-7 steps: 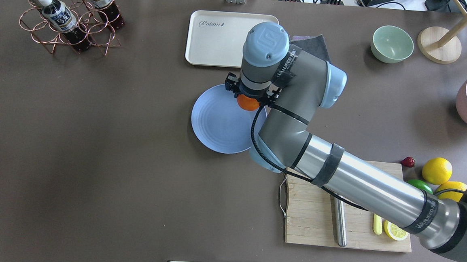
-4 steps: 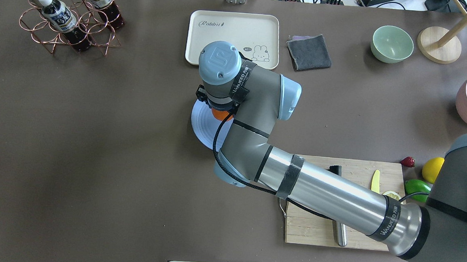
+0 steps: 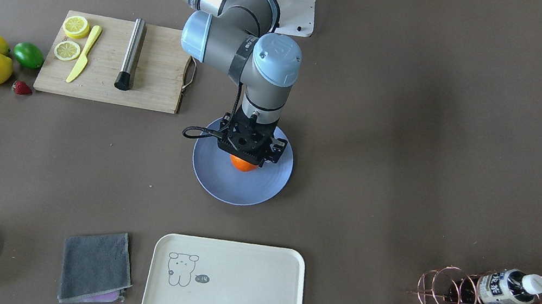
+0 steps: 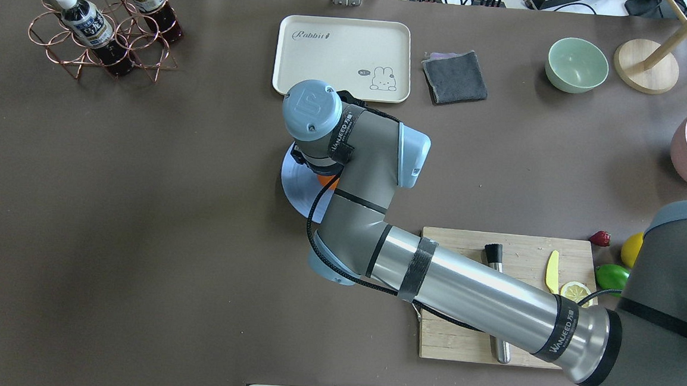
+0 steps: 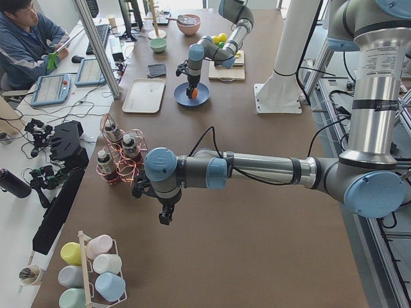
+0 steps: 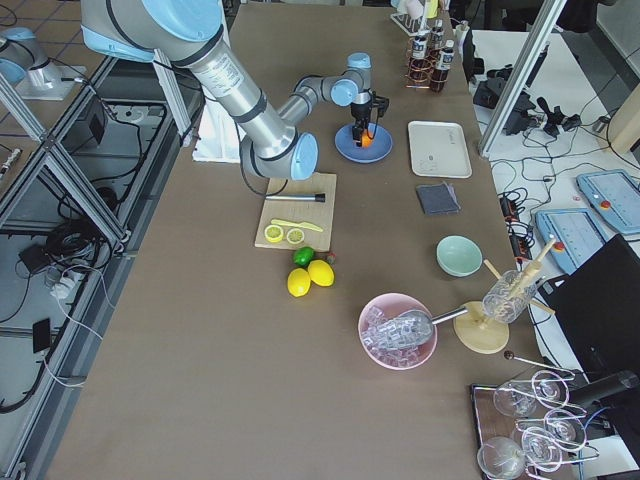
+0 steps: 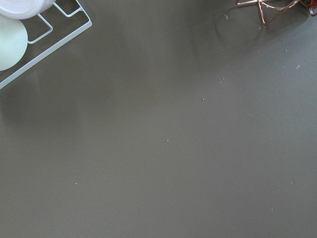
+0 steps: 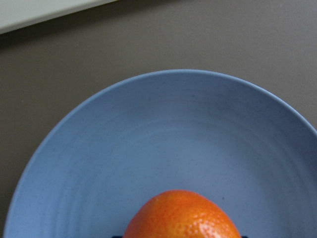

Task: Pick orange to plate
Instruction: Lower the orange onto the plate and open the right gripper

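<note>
1. Change noted: over the last second the right arm has swung inward across the plate. The orange was then at the plate's far rim, on the robot's right. It now sits over the plate's middle.
2. The shift in the last half second is much smaller than in the half second before it. The arm is judged to be settling over the drop point.
3. Right claw: closed on the orange and pointing straight down. Its fingers are mostly hidden under the claw body. The fruit hangs beneath it in both side views, and the right wrist view shows the fruit against blue plate.
4. Orange: held over the inner rings of the plate and near its surface. Whether it touches the plate cannot be told.
5. Left claw: well apart from the work, over bare bench beside the bottle rack. It shows only in a side view, so whether it is wide or narrow cannot be told.
6. Meaning for the task: the carry is judged complete. What remains is to lower if needed, open the claw and lift clear. A round fruit let go from a height may roll towards the shallow rim.
</note>
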